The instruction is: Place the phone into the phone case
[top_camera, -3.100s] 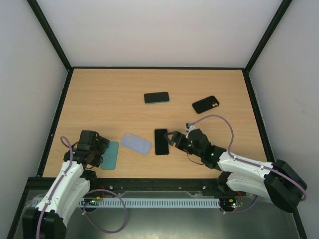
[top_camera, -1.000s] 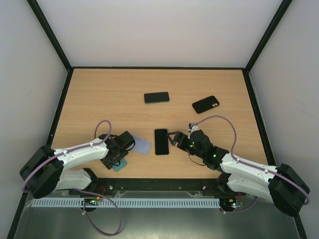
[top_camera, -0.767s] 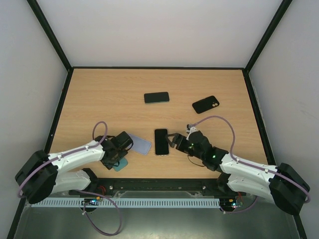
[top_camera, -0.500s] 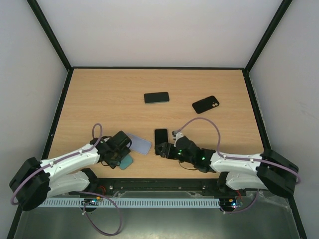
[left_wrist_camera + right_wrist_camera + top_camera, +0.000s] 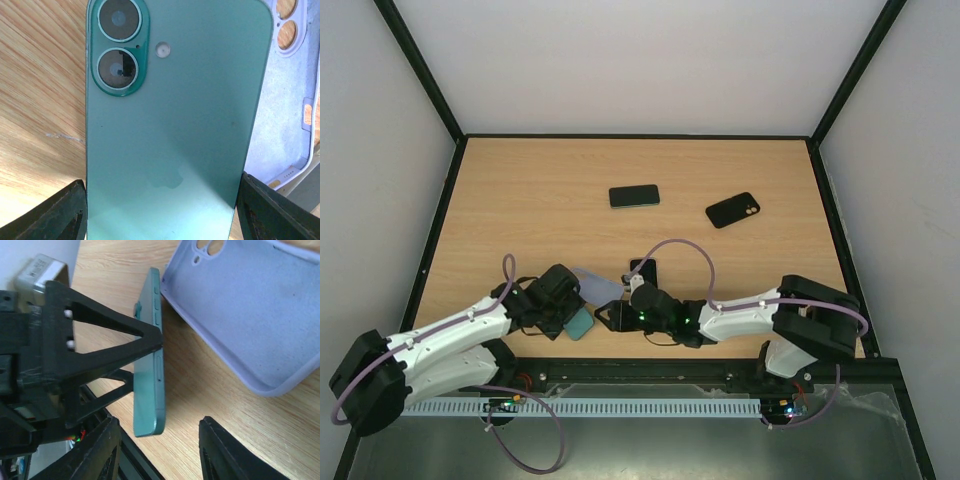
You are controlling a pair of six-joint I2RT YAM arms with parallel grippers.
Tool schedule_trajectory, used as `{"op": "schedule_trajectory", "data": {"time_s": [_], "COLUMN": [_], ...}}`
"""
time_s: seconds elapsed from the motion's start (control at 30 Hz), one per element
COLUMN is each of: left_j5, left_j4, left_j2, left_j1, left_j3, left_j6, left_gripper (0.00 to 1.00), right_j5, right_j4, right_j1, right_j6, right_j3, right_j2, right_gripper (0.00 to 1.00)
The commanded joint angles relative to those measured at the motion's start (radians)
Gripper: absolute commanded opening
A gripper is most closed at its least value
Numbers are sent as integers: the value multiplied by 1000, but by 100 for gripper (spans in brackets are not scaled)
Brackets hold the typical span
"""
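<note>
My left gripper (image 5: 570, 312) is shut on the teal phone (image 5: 579, 323) and holds it tilted on edge at the table's near edge. In the left wrist view the phone's back (image 5: 175, 130) fills the frame between the two fingers (image 5: 55, 217). The lavender phone case (image 5: 597, 286) lies open side up just beyond and right of the phone; it also shows in the left wrist view (image 5: 295, 100) and the right wrist view (image 5: 250, 305). My right gripper (image 5: 608, 316) is open, its fingertips (image 5: 105, 450) on either side of the phone's lower end (image 5: 149, 390), not touching.
A black phone (image 5: 643, 268) lies screen up behind my right arm, partly hidden. Another dark phone (image 5: 634, 195) and a black case (image 5: 733, 209) lie farther back. The black frame rail (image 5: 640, 368) runs along the near edge.
My right arm has swung left, from beside the black phone to the teal phone's end. My left gripper has carried the teal phone right, up to the lavender case.
</note>
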State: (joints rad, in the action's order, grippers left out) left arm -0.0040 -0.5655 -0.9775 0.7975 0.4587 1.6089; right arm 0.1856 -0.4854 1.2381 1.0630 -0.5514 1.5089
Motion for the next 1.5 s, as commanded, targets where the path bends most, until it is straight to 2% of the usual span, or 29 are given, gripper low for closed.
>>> {"op": "schedule_trajectory", "data": {"time_s": [0.0, 0.37, 0.7, 0.93, 1.03, 1.3, 1.37, 1.47], "left_j5": [28, 53, 57, -5, -45, -125, -86, 20], "left_j4": [27, 88, 87, 65, 64, -10, -16, -7], "left_j2": [26, 37, 73, 160, 187, 211, 222, 264], "left_j1": [5, 20, 23, 24, 25, -2, -38, -119], "left_j3": [-2, -19, -13, -2, 20, 96, 107, 120], "left_j6": [22, 42, 36, 14, -39, -139, -175, -244], "left_gripper": [63, 63, 66, 88, 97, 99, 99, 99], "right_j5": [-3, 47, 54, 37, 9, -120, -163, -255], "right_j4": [-36, -92, -130, -108, -77, 96, 168, 372], "right_j1": [12, 26, 26, 26, 26, 26, 26, 26], "right_j6": [15, 37, 11, -64, -133, -320, -406, -584], "right_j3": [-33, -54, -45, -41, -42, -57, -69, -150], "right_j2": [45, 134, 138, 99, 49, -136, -172, -180], "right_gripper": [42, 31, 2, 2, 2, 2, 2, 2]}}
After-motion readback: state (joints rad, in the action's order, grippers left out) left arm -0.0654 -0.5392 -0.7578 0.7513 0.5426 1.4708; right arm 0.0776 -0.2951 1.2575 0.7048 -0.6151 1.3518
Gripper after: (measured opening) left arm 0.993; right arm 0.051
